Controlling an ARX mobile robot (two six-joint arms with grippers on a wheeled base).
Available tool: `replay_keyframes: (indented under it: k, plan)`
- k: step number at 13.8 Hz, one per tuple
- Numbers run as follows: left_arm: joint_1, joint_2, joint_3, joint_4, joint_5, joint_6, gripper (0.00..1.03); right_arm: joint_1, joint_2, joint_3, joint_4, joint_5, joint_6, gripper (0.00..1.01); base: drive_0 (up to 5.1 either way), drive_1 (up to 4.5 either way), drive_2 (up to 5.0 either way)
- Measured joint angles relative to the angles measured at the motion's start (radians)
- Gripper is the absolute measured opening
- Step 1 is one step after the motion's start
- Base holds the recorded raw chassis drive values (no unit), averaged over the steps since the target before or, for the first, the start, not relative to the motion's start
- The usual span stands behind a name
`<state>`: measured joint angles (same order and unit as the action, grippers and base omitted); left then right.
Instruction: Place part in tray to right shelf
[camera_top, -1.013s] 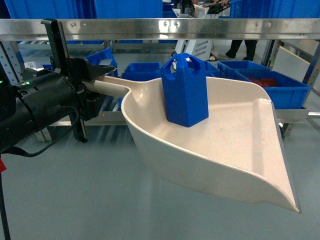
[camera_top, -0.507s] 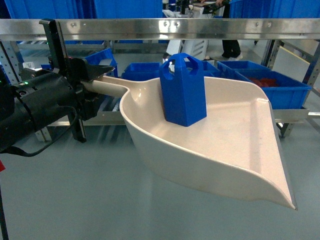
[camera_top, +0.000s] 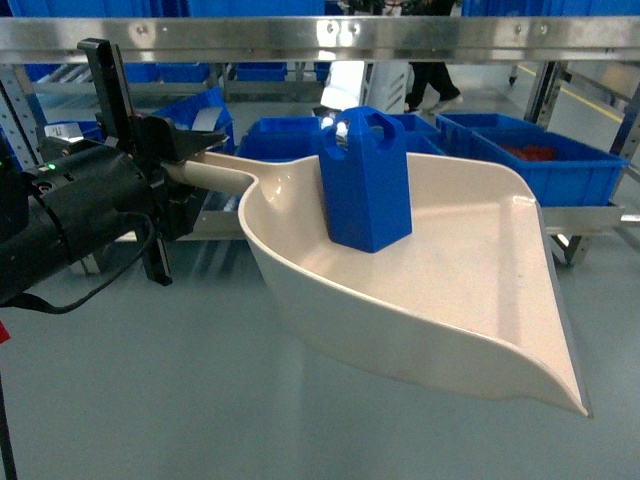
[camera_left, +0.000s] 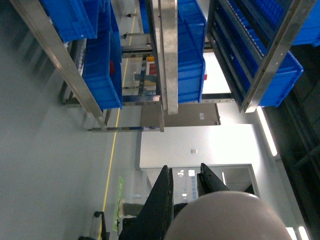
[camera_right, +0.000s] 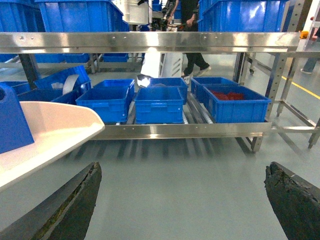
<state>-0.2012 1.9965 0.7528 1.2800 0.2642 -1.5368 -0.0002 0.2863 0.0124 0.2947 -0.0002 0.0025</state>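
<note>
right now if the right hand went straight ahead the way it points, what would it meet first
Probably the low rack's steel front rail, with blue crates just behind it. The right hand is open, and only bare floor shows before the rail, though depth is hard to judge.

1. The steel front rail (camera_top: 330, 38) runs across the top, just above the part (camera_top: 365, 180).
2. Blue crates (camera_top: 545, 160) fill the low shelf on the far side, behind the tray (camera_top: 470, 290).
3. Near and below the tray, bare grey floor (camera_top: 150, 400) lies open.
4. The right tool (camera_right: 182, 202) is spread wide over open floor.
</note>
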Motion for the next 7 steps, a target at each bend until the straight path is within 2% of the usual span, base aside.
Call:
replay_keyframes:
  k: [7]
  plan:
    - [0.0,0.0,0.0,0.0,0.001,0.0,0.12,0.0,0.0,0.0,-0.002,0.0,0.0,0.98,0.0,0.0,0.0]
